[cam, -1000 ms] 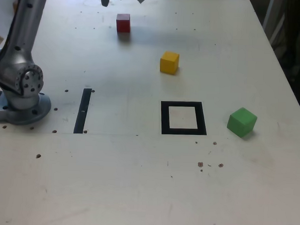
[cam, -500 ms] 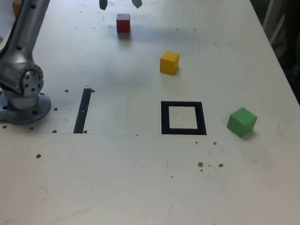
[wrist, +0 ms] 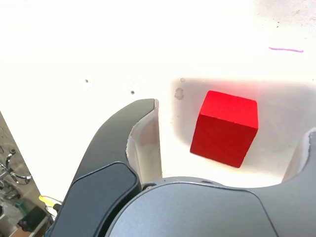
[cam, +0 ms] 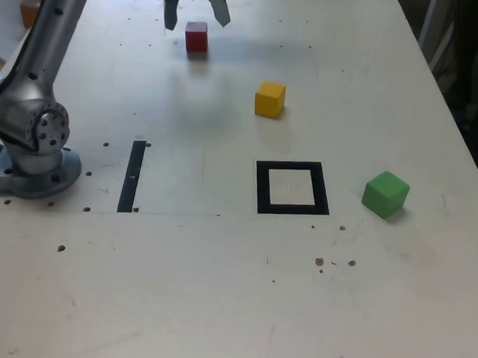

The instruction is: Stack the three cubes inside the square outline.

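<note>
Exterior view: gripper [cam: 197,20], unloaded, fingers spread either side of the red cube [cam: 197,37], presumably to straddle it before closing; wrist view agrees. Yellow cube [cam: 270,99] and green cube [cam: 386,194] lie apart on the bench [cam: 162,294], outside the square outline [cam: 263,186], which likely marks the stack base. Versus the earlier frames: gripper lower, nearer the red cube; all three cubes unmoved.

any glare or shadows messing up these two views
Wrist view: tabletop blown out to near white, soft grey shadow around the red cube; exterior view: duller light, bluish sheen near the red cube, small shadows by the yellow and green cubes.
</note>
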Robot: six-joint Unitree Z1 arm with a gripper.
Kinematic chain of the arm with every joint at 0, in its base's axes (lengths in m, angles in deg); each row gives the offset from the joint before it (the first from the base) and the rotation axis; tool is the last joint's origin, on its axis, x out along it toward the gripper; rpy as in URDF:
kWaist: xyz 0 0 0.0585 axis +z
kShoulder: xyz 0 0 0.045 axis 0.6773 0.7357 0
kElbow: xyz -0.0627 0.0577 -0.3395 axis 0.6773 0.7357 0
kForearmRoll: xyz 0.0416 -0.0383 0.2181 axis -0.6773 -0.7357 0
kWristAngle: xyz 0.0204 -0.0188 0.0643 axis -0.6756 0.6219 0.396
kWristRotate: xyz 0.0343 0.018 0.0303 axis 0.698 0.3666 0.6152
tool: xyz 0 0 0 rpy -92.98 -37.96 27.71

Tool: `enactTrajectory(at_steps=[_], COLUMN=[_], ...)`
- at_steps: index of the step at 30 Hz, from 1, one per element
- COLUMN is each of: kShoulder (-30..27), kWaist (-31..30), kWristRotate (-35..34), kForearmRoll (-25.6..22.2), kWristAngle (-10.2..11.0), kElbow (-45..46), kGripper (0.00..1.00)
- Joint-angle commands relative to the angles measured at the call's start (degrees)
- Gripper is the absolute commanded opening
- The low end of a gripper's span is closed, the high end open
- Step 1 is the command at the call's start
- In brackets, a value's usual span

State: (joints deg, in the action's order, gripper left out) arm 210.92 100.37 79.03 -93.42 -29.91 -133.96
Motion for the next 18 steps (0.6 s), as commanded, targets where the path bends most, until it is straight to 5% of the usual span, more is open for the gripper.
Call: enactTrajectory(at_steps=[1, 18], kShoulder=[1.2, 2.2], kWaist=[0.1, -1.1], kWristRotate=[0.0, -0.1], kForearmRoll=[-0.1, 1.8], kWristAngle=[0.4, 1.8], kElbow=[-0.4, 1.3], kGripper=[0.9, 0.68])
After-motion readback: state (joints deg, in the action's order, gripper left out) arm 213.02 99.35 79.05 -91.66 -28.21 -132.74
